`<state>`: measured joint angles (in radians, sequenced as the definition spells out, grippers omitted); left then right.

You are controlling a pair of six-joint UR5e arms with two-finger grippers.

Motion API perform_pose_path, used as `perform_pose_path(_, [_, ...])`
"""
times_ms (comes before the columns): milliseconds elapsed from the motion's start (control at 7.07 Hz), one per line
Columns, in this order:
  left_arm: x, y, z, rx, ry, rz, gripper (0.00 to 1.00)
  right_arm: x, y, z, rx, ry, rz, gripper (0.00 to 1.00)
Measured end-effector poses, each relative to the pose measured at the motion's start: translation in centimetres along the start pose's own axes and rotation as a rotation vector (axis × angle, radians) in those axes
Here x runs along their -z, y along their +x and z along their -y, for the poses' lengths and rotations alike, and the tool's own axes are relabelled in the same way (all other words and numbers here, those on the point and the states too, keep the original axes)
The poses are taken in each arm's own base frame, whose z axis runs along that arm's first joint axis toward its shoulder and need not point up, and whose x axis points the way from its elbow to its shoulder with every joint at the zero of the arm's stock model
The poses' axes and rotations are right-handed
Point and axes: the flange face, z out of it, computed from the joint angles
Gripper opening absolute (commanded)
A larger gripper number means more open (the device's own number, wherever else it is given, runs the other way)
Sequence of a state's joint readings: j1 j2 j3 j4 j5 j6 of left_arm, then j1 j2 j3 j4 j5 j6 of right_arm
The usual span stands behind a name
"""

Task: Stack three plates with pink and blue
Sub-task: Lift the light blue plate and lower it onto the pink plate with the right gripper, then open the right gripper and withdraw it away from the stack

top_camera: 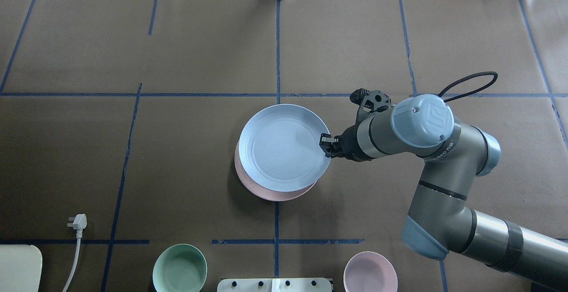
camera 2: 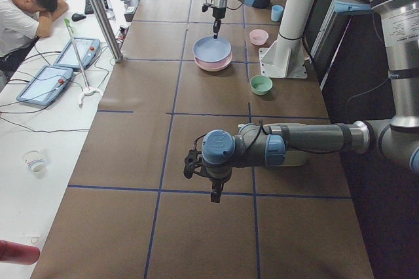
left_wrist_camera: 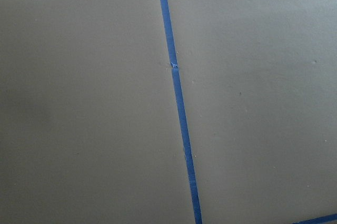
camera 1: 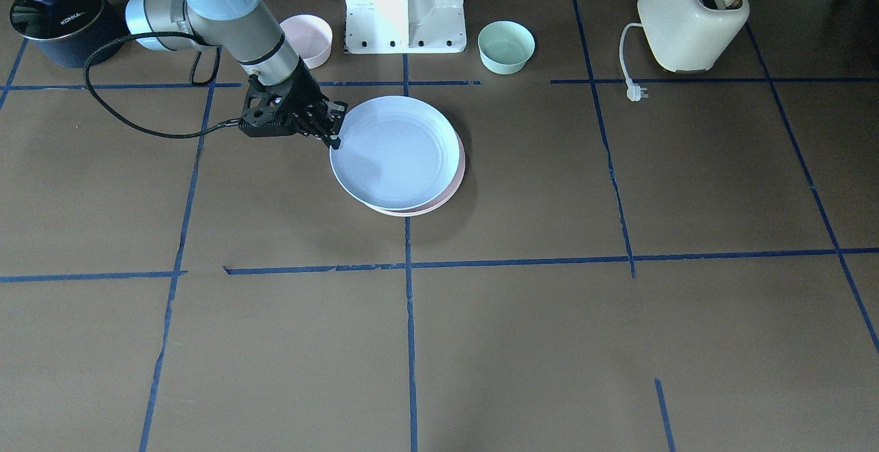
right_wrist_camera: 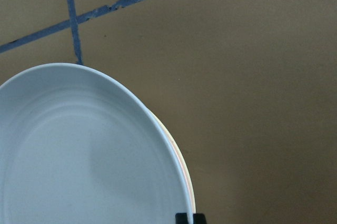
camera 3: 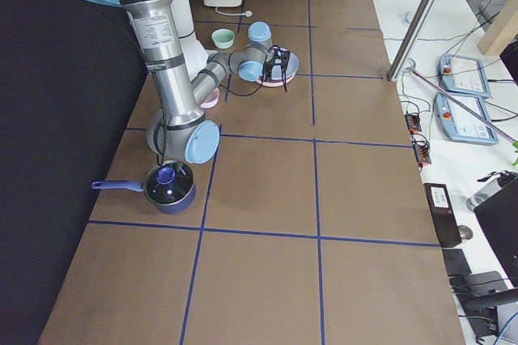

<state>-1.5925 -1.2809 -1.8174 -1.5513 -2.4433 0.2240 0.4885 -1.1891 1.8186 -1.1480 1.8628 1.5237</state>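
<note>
Gripping now: the right fingers [top_camera: 325, 141] stand close together across the rim of the blue plate [camera 1: 395, 153], apparently pinching it on the side nearest the arm.
Left fingers [camera 2: 214, 194]: well apart from the plates, over bare bench [camera 1: 549, 342]; I cannot tell whether they are apart or together.
Stack: the blue plate is held just above the pink plate [top_camera: 242, 172] and is not centred on it, so a pink crescent shows on the side away from the fingers.
Cream plate [camera 1: 412, 213]: only a pale sliver shows under the pink edge; it is likely at the bottom, but this is hard to confirm.
Weight: probably light, since a pinch at one edge seems enough to carry a plate.
Stiffness: looks rigid, with no sag across the dish.
Surface: matte, so likely a fair grip, though the rim is thin and sloped.
Hold: the rim is the only place to take it, one finger inside and one outside.
Risk: held at one edge, the plate may tip or pivot; releasing it off-centre leaves an uneven stack.
</note>
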Motion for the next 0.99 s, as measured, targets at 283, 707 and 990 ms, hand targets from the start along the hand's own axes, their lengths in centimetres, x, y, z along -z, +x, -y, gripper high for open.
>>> perform_pose_path(283, [0.0, 0.0, 0.1, -0.001, 0.000, 0.000, 1.00, -0.9, -0.3, -0.5, 0.001, -0.002, -0.009, 1.00])
perform_pose_path(707, [0.1, 0.0, 0.8, -0.007, 0.002, 0.007, 1.00, 1.7, -1.5, 3.8, -0.010, -0.036, -0.070, 1.00])
perform_pose_path(990, [-0.5, -0.6, 1.3, 0.001, -0.017, 0.020, 1.00, 7.0, 2.3, 13.0, 0.080, -0.084, -0.134, 1.00])
